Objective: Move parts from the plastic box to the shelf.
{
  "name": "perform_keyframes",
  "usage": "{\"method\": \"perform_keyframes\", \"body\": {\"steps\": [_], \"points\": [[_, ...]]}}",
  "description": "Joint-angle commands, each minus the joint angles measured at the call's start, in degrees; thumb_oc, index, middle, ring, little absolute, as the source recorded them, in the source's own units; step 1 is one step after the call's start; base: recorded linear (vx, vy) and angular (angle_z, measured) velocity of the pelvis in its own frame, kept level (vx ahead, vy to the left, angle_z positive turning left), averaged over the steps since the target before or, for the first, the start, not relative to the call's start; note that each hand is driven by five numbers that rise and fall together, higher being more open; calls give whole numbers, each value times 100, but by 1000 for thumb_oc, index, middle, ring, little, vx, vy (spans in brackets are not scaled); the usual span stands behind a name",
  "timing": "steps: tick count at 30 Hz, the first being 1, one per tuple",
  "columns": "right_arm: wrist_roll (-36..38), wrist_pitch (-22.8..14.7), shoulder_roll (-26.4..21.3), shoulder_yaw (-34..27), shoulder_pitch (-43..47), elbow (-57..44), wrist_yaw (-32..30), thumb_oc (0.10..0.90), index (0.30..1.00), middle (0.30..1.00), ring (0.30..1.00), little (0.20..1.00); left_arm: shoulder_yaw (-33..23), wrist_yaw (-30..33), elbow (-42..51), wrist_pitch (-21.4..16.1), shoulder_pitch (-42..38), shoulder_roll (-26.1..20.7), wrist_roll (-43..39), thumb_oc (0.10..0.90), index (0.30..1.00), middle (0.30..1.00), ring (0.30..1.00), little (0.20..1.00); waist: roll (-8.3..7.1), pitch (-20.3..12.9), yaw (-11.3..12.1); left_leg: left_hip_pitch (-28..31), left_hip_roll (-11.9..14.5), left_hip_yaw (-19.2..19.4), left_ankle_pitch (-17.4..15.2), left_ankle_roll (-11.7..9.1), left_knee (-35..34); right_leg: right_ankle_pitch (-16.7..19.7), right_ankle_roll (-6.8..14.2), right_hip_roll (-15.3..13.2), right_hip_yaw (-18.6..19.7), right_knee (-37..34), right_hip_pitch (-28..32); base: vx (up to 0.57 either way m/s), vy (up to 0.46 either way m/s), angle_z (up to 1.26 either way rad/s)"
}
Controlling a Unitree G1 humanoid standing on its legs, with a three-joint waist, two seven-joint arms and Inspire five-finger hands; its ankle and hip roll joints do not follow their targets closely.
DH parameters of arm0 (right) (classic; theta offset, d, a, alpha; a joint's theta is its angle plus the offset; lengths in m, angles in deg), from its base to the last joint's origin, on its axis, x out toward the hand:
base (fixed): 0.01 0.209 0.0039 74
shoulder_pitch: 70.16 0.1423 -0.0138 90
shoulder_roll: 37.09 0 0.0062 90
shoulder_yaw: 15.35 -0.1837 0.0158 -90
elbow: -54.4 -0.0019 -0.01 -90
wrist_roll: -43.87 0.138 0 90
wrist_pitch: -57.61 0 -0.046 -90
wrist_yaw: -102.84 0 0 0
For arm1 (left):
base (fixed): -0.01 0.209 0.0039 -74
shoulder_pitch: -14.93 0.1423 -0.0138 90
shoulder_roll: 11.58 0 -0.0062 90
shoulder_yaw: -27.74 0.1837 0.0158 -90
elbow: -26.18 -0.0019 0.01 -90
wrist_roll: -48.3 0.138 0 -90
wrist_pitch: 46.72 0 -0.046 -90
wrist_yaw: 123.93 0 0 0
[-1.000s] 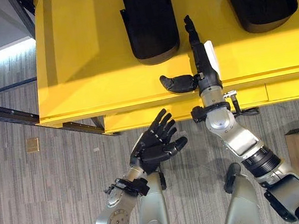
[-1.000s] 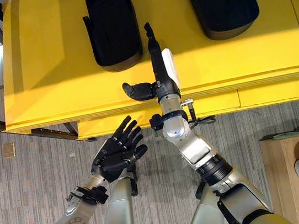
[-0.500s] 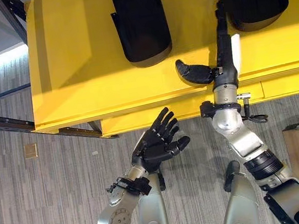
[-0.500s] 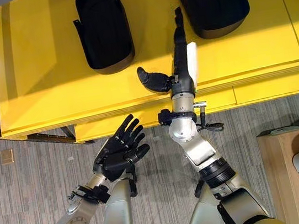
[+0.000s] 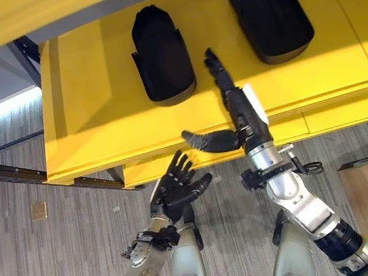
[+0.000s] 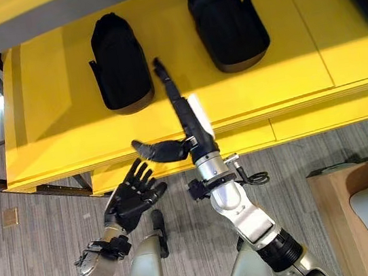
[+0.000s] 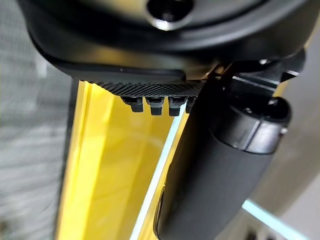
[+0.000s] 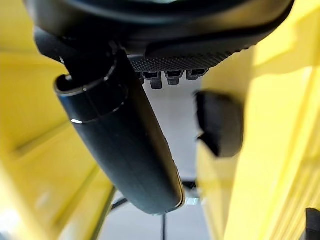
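Both hands empty at the yellow shelf (image 5: pixel 99 122)

Right hand (image 5: pixel 235 113) is held on edge and straight-fingered between two black parts (image 5: pixel 161 55) already shelved; left hand (image 5: pixel 176 190) splayed, nearer. Best to draw back level, clear of the left part.

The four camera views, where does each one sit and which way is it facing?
Left eye view: on the head, looking down at the yellow shelf, two black parts, both hands.
Right eye view: same scene from slightly aside; right hand open over the shelf.
Left wrist view: along the open left hand, toward the shelf.
Right wrist view: along its thumb; shares a black part.
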Motion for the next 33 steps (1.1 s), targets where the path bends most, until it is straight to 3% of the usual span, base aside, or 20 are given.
{"method": "perform_keyframes", "body": {"steps": [1, 3, 6, 9, 12, 16, 21, 23, 25, 28, 29, 30, 33], "points": [[37, -22, 184, -224, 701, -548, 428, 900, 1000, 1000, 1000, 1000, -205, -100, 751, -519, 26, -258, 211, 900, 1000, 1000, 1000, 1000, -117, -557, 133, 225, -76, -12, -463, 103, 136, -122, -589, 444, -298, -403, 516, 58, -253, 8], [81, 4, -28, -192, 717, -509, 304, 900, 1000, 1000, 1000, 1000, -318, -153, 683, -476, 178, -226, 353, 900, 1000, 1000, 1000, 1000, -169, -694, 212, 356, 79, -114, -296, 32, -57, -183, -633, 505, -351, -447, 678, 56, -282, 18], [258, 68, -290, -359, 689, -307, 217, 900, 1000, 1000, 1000, 1000, -479, -409, 560, -535, 425, -207, 435, 900, 1000, 1000, 1000, 1000, -303, -942, 254, 586, 419, -171, 259, -146, -498, -204, -672, 579, -440, -659, 912, 50, -199, 12], [214, 45, -463, -497, 512, -173, 65, 900, 1000, 1000, 1000, 1000, -431, -723, 337, -635, 441, -113, 565, 900, 1000, 1000, 1000, 1000, -382, -1038, 153, 567, 487, 2, 429, -178, -414, -123, -724, 603, -572, -985, 1104, -56, -95, 6], [111, -240, -763, -771, -116, -101, -70, 900, 1000, 1000, 1000, 1000, -346, -867, 157, -721, 435, -36, 591, 900, 1000, 1000, 1000, 1000, -452, -1178, -70, 650, 80, 130, -62, -66, -112, 42, -669, 601, -496, -1423, 1256, -55, -13, 15], [-230, -353, -974, -1227, -1311, -84, -226, 900, 1000, 1000, 1000, 1000, -239, -1713, 168, -377, 546, -22, 574, 900, 1000, 1000, 1000, 1000, -497, -1387, -419, 845, -425, 478, -699, 161, 138, 387, -505, 585, -294, -1992, 1475, -34, 97, 31], [-488, -812, -1028, -1922, -2358, 94, -466, 900, 1000, 1000, 1000, 1000, -338, -2061, 259, -231, 628, -278, 439, 900, 1000, 1000, 1000, 1000, -601, -1633, -796, 1212, -814, 612, -1116, 497, -78, 767, -217, 608, 157, -2398, 1566, -7, 240, -13], [-599, -867, -1029, -2074, -2525, 128, -535, 900, 1000, 1000, 1000, 1000, -338, -2106, 261, -151, 623, -333, 436, 900, 1000, 1000, 1000, 1000, -648, -1653, -862, 1318, -871, 664, -1160, 565, -167, 863, -124, 565, 265, -2458, 1568, -1, 261, -28], [-723, -997, -998, -2364, -2837, 163, -599, 900, 1000, 1000, 1000, 1000, -328, -2324, 270, -125, 665, -436, 564, 900, 1000, 1000, 1000, 1000, -758, -1681, -1003, 1486, -920, 849, -1174, 640, -372, 1190, 120, 394, 425, -2725, 1573, -32, 285, -32], [-848, -1150, -993, -2560, -3005, 146, -618, 900, 1000, 1000, 1000, 1000, -348, -2552, 290, -146, 770, -546, 696, 900, 1000, 1000, 1000, 1000, -867, -1675, -996, 1570, -936, 1119, -1215, 661, -480, 1568, 272, 206, 247, -2832, 1513, -81, 127, -24], [-983, -1242, -1016, -2597, -3032, 138, -648, 900, 1000, 1000, 1000, 1000, -351, -2607, 308, -192, 803, -600, 740, 900, 1000, 1000, 1000, 1000, -905, -1638, -973, 1629, -915, 1282, -1259, 653, -510, 1717, 328, 106, 21, -2784, 1483, -209, 120, -38], [-875, -1263, -1151, -2579, -2885, 199, -664, 900, 1000, 1000, 1000, 1000, -297, -2655, 318, -315, 818, -718, 769, 900, 1000, 1000, 1000, 1000, -937, -1577, -883, 1771, -788, 1727, -1410, 609, -594, 1972, 507, -125, -545, -2550, 1328, -280, 155, -81], [-929, -1341, -1272, -2520, -2671, 542, -943, 900, 1000, 1000, 1000, 1000, -226, -2784, 233, -412, 745, -885, 535, 900, 1000, 1000, 1000, 1000, -901, -1548, -866, 1720, -760, 1843, -1376, 711, -635, 1954, 482, -228, -495, -2093, 1191, -213, 97, -131]]}}
